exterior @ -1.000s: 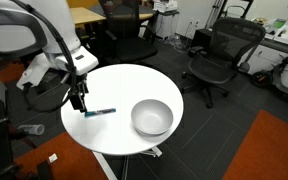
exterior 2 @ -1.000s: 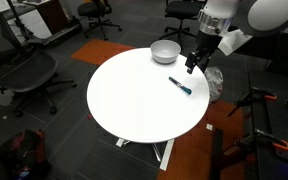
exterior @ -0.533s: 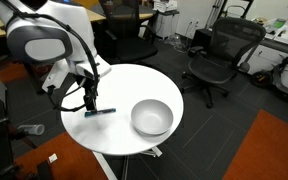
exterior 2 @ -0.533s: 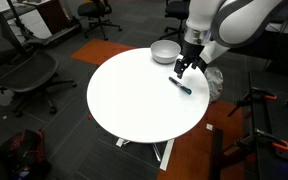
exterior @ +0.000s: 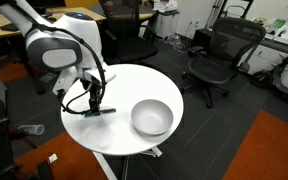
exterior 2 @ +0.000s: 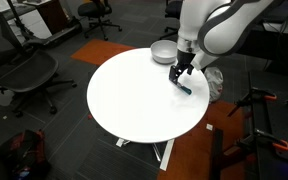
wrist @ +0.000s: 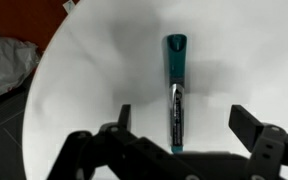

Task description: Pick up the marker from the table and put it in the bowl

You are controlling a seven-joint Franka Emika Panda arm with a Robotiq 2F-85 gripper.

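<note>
The marker (wrist: 175, 92) lies flat on the round white table (wrist: 94, 70), teal cap end away from me in the wrist view. My gripper (wrist: 180, 128) is open, its two fingers on either side of the marker's dark body, a hand's width above the table. In both exterior views the gripper (exterior: 97, 104) (exterior 2: 180, 75) hangs right over the marker (exterior: 103, 112) (exterior 2: 183, 87) near the table's edge. The white-grey bowl (exterior: 152, 118) (exterior 2: 165, 51) stands empty on the table, a short way from the marker.
Black office chairs (exterior: 216, 55) (exterior 2: 19, 72) stand around the table (exterior: 124, 90) (exterior 2: 134, 100). A white bag (wrist: 9, 62) lies on the floor by the table's edge. Light-wood desks (exterior: 84, 14) stand at the back. Orange carpet patches (exterior: 269, 150) lie beside the table.
My gripper has moved over the marker and come down, so its open fingers now hover above it. The marker and the bowl have not moved.
</note>
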